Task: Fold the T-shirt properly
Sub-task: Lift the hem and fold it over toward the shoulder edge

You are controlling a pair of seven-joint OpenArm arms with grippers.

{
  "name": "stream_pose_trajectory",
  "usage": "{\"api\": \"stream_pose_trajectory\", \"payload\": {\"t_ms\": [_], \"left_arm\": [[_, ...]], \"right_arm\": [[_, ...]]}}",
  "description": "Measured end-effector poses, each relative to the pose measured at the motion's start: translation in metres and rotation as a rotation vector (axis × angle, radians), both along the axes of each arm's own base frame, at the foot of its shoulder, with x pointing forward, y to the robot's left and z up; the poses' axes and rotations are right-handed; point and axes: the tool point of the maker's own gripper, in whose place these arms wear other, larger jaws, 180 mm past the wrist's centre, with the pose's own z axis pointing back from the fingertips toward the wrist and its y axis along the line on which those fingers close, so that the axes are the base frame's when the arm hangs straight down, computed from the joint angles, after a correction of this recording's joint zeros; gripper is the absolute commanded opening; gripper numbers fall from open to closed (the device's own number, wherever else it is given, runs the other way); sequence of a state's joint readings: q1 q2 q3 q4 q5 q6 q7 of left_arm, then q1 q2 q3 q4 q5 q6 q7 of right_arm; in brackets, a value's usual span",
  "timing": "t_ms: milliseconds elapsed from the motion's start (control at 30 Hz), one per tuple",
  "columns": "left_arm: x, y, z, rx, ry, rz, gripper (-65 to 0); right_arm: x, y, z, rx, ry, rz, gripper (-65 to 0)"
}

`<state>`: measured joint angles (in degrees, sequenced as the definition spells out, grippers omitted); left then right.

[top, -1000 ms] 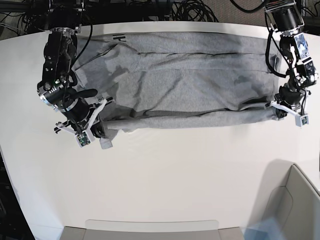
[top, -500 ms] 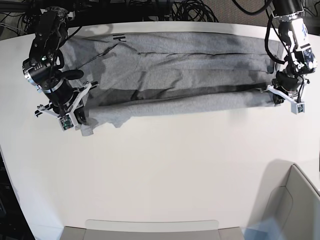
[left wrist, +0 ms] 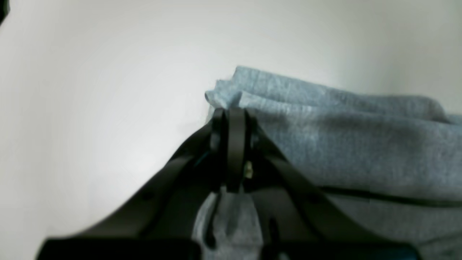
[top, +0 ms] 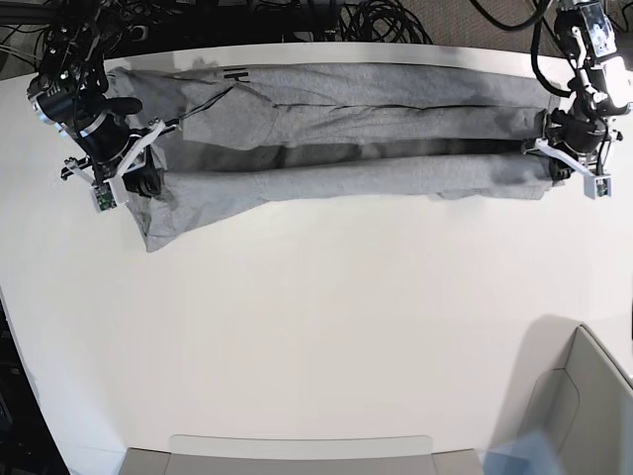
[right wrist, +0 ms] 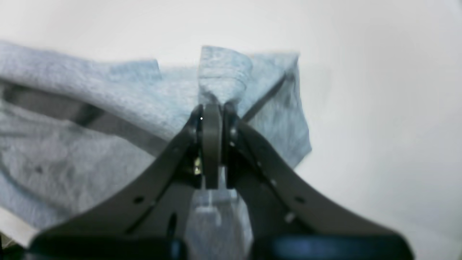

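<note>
Folding: both grippers carry the near edge over, doubling the T-shirt (top: 346,139) lengthwise.
Left gripper (top: 550,158): clenched on hem corner.
Right gripper (top: 134,168): pinching sleeve-end cloth.

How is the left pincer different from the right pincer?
The left pincer pinches the T-shirt at the base view's right end; the right pincer pinches it at the opposite end. By the left pincer the cloth ends bunched and tight, while by the right pincer a loose flap hangs toward the table's near side. Both are shut on grey cloth, holding one long fold stretched between them.
</note>
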<state>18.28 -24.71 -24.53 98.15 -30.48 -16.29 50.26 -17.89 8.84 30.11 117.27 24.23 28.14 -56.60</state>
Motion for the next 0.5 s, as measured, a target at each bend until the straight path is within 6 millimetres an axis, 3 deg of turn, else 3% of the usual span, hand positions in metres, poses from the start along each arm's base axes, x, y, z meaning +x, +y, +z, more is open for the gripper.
{"api": "stream_pose_trajectory", "payload": {"t_ms": [333,500], "left_arm": [[-0.028,-0.001,-0.016,0.001,0.077,-0.002,-65.0],[-0.029,-0.006,-0.011,0.004,0.066,-0.015,-65.0]], "right_arm": [[-0.025,0.004,-0.013,0.035,0.023,0.001,-65.0],[-0.039,0.005,-0.021,0.041,0.049,0.001,-65.0]]}}
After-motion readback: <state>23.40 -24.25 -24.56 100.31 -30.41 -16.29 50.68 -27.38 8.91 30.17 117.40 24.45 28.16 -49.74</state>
